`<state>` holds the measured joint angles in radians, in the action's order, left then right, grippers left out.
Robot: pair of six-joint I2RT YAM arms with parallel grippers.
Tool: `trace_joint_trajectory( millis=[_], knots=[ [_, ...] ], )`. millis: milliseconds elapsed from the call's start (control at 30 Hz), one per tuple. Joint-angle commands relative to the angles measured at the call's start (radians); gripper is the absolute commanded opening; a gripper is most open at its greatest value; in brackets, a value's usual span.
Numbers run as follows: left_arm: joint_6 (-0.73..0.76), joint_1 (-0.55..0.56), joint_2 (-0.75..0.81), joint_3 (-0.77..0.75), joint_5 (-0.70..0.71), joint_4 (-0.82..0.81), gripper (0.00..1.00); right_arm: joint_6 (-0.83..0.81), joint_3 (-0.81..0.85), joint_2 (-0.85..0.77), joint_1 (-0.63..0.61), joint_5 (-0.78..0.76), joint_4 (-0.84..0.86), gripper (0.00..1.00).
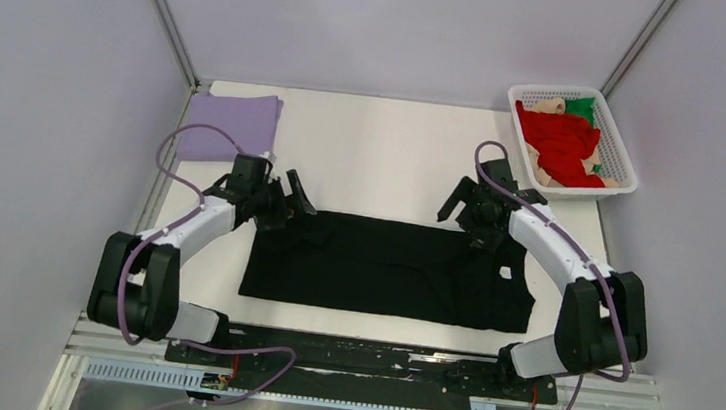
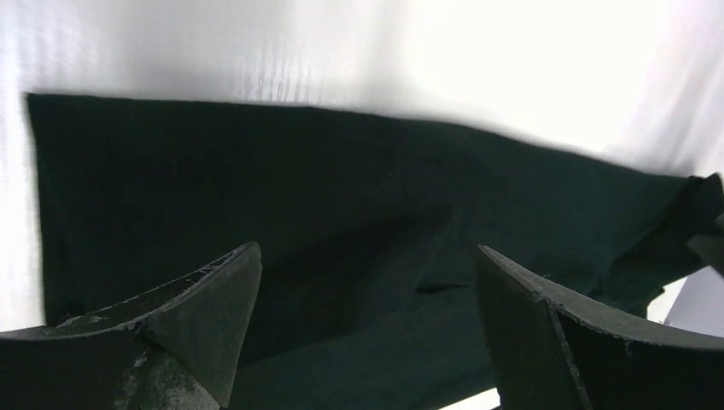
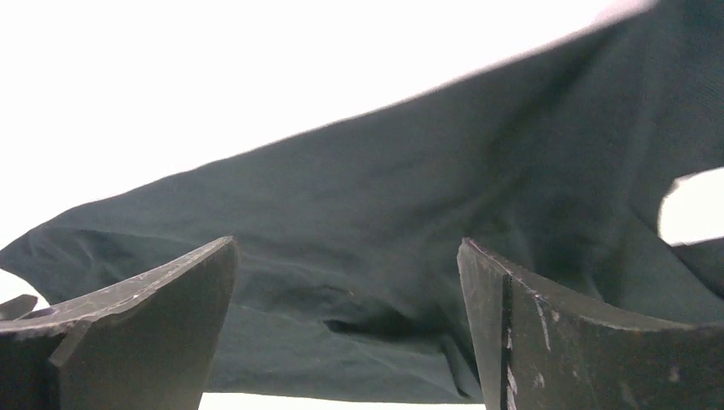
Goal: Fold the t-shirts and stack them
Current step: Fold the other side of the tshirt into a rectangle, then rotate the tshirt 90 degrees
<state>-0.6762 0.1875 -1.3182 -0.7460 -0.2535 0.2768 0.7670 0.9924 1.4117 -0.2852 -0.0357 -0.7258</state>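
**Soft black shirt (image 1: 388,268) waited for a pinch**

The black shirt lay spread out on the table (image 1: 384,157), in the middle, near the arms. It looked soft, light and floppy, so the far corners seemed the best places to pinch. The left gripper (image 1: 296,197) and right gripper (image 1: 459,206) hung over those corners, fingers wide open, holding nothing. A tiny white patch of table showed through a gap in the shirt's folds.

Left arm (image 1: 198,224), right arm (image 1: 548,245) extended, jaws parted
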Motion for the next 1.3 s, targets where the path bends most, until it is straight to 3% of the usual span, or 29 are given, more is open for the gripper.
trace_joint_trajectory(
  millis=[0, 233, 333, 500, 733, 867, 1067, 1167, 1267],
  knots=[
    [-0.023, 0.007, -0.101, 0.014, -0.078, -0.115, 1.00, -0.052, 0.047, 0.102, 0.001, 0.102, 0.145, 1.00],
    [-0.048, -0.035, -0.215, 0.045, 0.027, -0.079, 1.00, -0.020, -0.104, 0.118, 0.181, 0.038, 0.135, 1.00],
    [-0.056, -0.092, -0.219, 0.056, 0.032, -0.067, 1.00, -0.011, -0.165, 0.088, 0.272, -0.041, 0.134, 1.00],
    [-0.044, -0.111, -0.164, 0.020, 0.137, 0.011, 1.00, -0.011, -0.211, 0.002, 0.448, -0.042, 0.164, 1.00],
    [0.009, -0.112, -0.038, -0.124, 0.297, 0.212, 1.00, -0.112, -0.165, -0.165, 0.463, 0.072, 0.186, 1.00],
    [0.039, -0.112, 0.011, -0.188, 0.257, 0.283, 1.00, -0.157, -0.173, -0.298, 0.385, 0.209, 0.179, 1.00],
    [0.066, -0.051, 0.043, -0.161, 0.019, 0.183, 1.00, -0.141, -0.226, -0.374, 0.041, 0.340, 0.173, 1.00],
    [0.050, -0.038, 0.032, -0.123, -0.050, 0.109, 1.00, -0.121, -0.253, -0.339, -0.104, 0.311, 0.185, 1.00],
    [0.040, -0.037, 0.021, -0.114, -0.082, 0.094, 1.00, -0.108, -0.267, -0.282, -0.159, 0.229, 0.184, 1.00]
  ],
)
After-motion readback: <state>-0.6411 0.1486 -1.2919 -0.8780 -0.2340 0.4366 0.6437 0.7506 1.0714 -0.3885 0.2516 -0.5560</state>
